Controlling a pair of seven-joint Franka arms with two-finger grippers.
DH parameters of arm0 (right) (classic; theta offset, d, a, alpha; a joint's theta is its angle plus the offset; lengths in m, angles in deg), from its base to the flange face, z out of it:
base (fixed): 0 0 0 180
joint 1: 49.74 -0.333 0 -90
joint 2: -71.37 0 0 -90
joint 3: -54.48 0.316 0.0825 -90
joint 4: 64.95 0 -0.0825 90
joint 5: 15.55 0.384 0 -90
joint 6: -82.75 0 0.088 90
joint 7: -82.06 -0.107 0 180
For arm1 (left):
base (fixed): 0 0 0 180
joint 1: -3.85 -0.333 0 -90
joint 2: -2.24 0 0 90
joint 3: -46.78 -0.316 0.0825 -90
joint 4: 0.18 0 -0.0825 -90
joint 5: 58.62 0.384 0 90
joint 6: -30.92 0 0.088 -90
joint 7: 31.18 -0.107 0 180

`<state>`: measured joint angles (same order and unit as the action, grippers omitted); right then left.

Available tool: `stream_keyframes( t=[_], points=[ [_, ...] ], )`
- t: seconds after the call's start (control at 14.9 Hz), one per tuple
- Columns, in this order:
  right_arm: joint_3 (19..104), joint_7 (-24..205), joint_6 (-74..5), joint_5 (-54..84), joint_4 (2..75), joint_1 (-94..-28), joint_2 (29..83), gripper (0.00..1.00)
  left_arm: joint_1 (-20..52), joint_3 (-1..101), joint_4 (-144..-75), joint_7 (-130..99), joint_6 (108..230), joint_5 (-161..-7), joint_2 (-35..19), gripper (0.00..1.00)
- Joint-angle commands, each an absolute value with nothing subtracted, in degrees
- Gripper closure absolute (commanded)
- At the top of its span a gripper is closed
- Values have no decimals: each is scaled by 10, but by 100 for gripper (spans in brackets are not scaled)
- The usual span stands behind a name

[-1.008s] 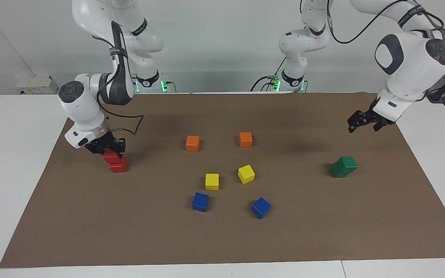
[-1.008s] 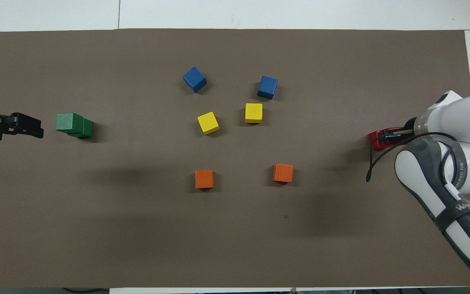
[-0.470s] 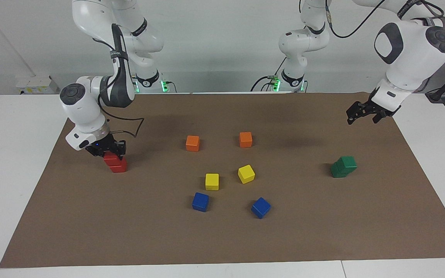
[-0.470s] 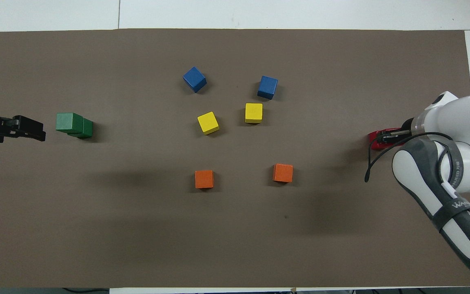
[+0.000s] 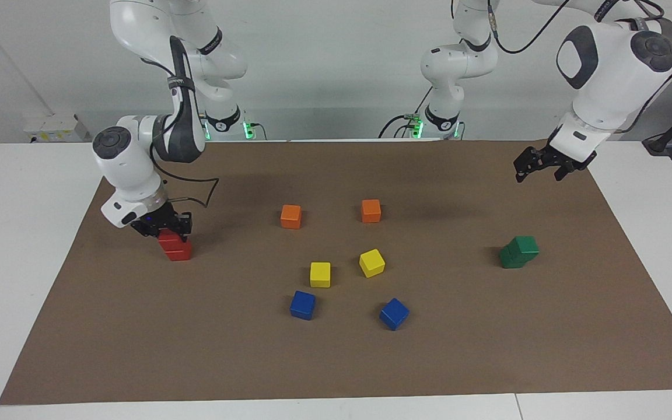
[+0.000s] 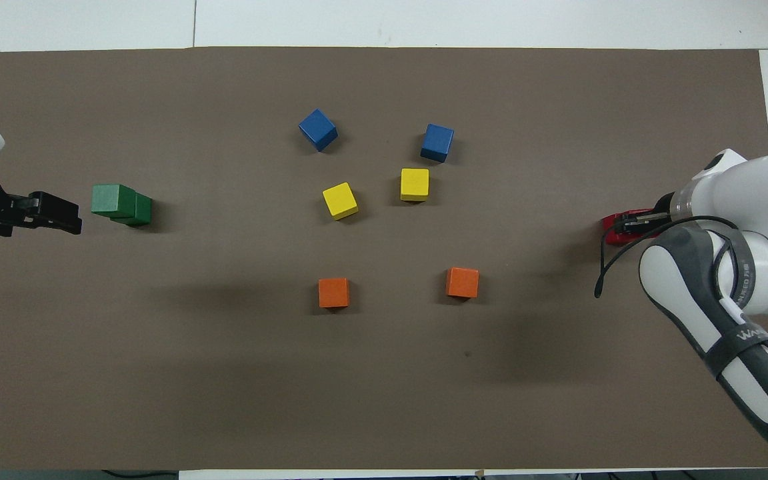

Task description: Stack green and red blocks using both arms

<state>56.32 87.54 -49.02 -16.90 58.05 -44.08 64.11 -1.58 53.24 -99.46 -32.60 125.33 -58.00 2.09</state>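
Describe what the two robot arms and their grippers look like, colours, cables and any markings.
Both arms are glossy white with rounded segments and dark grey round joint caps. Black cables loop along them, held by black straps with pale lettering. The left gripper and right gripper are small, black and two-fingered. Green lights glow at both bases.

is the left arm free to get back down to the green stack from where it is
Probably yes: the left gripper hangs open and empty in the air, and nothing stands around the green stack at its end of the table.
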Motion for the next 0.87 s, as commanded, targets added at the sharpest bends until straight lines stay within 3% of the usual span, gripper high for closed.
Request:
stream_keyframes(
  t=[0.0, 0.81],
  points=[
    [567, 891, -502, -173, 583, -437, 642, 100, -1, 526, -1008, -301, 1243, -587, 39, 0],
    [566, 889, -500, -173, 587, -434, 643, 100, 34, 493, -1003, -296, 1243, -595, 37, 0]
  ],
)
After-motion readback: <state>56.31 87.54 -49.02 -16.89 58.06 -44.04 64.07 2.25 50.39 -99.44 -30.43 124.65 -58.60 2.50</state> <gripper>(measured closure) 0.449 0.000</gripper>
